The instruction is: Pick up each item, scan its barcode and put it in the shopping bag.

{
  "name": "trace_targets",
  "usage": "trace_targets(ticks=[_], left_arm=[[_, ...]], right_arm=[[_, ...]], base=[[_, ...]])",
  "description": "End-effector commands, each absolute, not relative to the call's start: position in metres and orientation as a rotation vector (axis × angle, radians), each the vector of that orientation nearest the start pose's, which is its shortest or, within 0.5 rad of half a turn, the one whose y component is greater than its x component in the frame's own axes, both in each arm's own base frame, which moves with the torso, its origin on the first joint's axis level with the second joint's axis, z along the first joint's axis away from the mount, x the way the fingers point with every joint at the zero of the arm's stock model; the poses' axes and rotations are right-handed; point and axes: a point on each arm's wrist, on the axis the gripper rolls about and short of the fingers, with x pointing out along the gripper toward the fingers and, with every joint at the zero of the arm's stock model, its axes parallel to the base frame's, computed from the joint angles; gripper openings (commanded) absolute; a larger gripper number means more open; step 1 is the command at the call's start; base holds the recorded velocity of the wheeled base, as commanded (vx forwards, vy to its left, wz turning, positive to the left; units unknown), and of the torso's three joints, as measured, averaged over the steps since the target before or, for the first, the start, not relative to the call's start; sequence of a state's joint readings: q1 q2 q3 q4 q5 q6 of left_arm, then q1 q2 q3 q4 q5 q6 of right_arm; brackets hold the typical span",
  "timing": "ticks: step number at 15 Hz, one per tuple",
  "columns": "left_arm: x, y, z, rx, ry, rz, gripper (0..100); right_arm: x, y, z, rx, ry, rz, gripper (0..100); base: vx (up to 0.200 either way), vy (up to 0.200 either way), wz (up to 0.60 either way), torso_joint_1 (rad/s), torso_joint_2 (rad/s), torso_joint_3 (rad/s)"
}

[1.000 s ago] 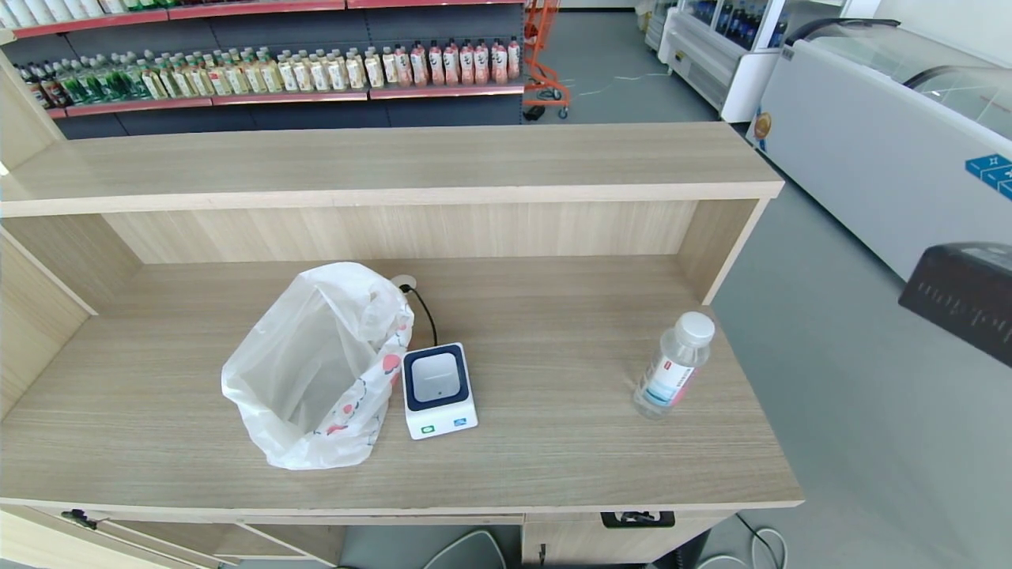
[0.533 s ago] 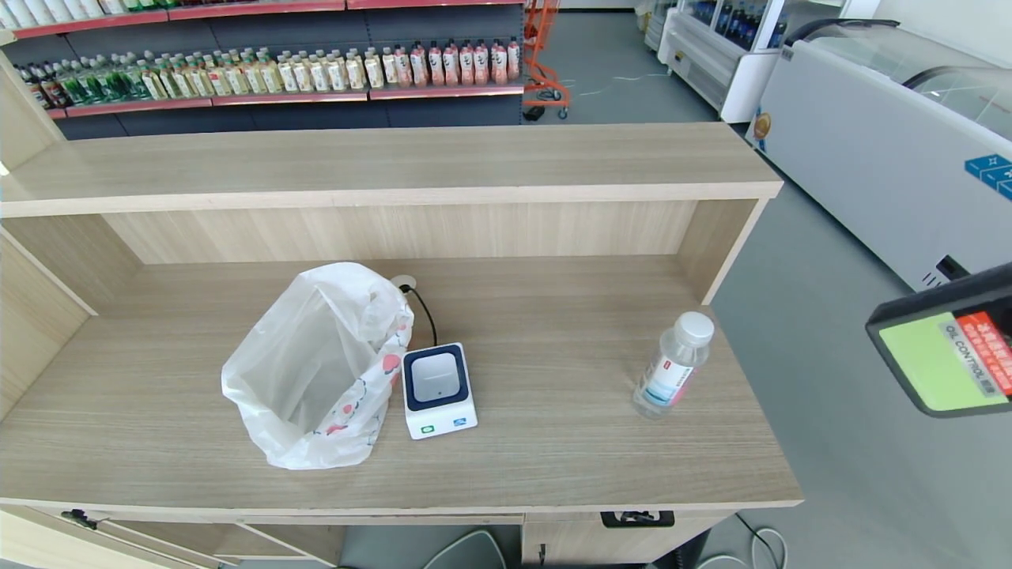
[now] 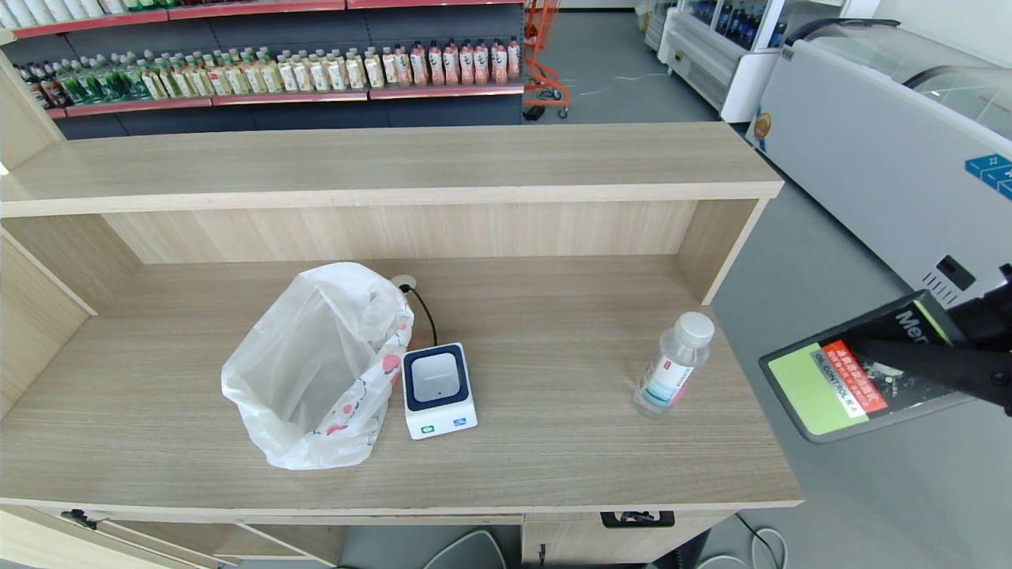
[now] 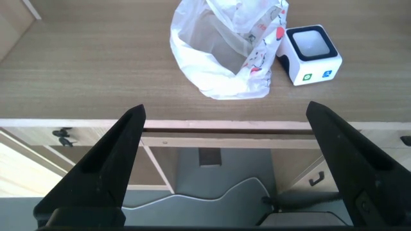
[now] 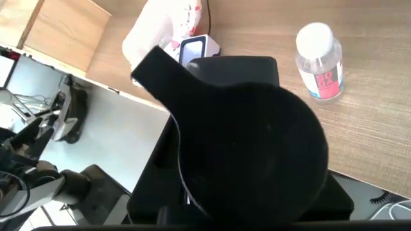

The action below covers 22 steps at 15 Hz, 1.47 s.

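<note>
My right claw [image 3: 933, 365] is clamping a black pack [image 3: 822, 387] with a green-and-red label. It's hanging at the right edge of the head view, off the counter [image 3: 553, 458] and well apart from the scanner [image 3: 439, 389] at centre. My left claw [image 4: 225, 115] is hanging with fingers apart, gripping nothing, near the counter's front edge. The shopping bag [image 3: 316, 371], left of centre just beside the scanner, is looking empty. The water bottle [image 3: 672, 367] is standing right of centre. I'm reckoning nothing is bagged yet: the pack needs scanning and bagging, then the bottle.
</note>
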<state>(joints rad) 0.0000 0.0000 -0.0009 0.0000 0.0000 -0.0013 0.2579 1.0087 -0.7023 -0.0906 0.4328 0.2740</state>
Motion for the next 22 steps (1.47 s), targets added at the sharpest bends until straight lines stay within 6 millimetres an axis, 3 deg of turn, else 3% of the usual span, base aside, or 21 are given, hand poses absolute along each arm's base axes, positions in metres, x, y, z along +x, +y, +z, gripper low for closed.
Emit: trace_targets(ticks=[1, 9, 16, 19, 22], left_arm=[[-0.023, 0.000, 0.076, -0.002, 0.002, 0.000, 100], [-0.023, 0.000, 0.076, -0.002, 0.000, 0.000, 100], [-0.023, 0.000, 0.075, -0.002, 0.000, 0.000, 100], [-0.023, 0.000, 0.075, -0.002, 0.000, 0.000, 100], [-0.023, 0.000, 0.075, 0.000, 0.000, 0.000, 100]], right_arm=[[0.127, 0.043, 0.239, 0.288, 0.366, 0.644, 0], [0.127, 0.043, 0.240, 0.287, 0.366, 0.651, 0], [0.133, 0.046, 0.242, 0.296, 0.381, 0.704, 0], [0.152, 0.051, 0.239, 0.293, 0.416, 0.694, 0], [0.212, 0.066, 0.228, 0.277, 0.391, 0.632, 0]], base=[[0.000, 0.000, 0.00, 0.000, 0.00, 0.000], [0.000, 0.000, 0.00, 0.000, 0.00, 0.000], [0.000, 0.200, 0.00, 0.005, 0.00, 0.001], [0.000, 0.200, 0.00, 0.004, 0.00, 0.001], [0.000, 0.200, 0.00, -0.001, 0.00, 0.002]])
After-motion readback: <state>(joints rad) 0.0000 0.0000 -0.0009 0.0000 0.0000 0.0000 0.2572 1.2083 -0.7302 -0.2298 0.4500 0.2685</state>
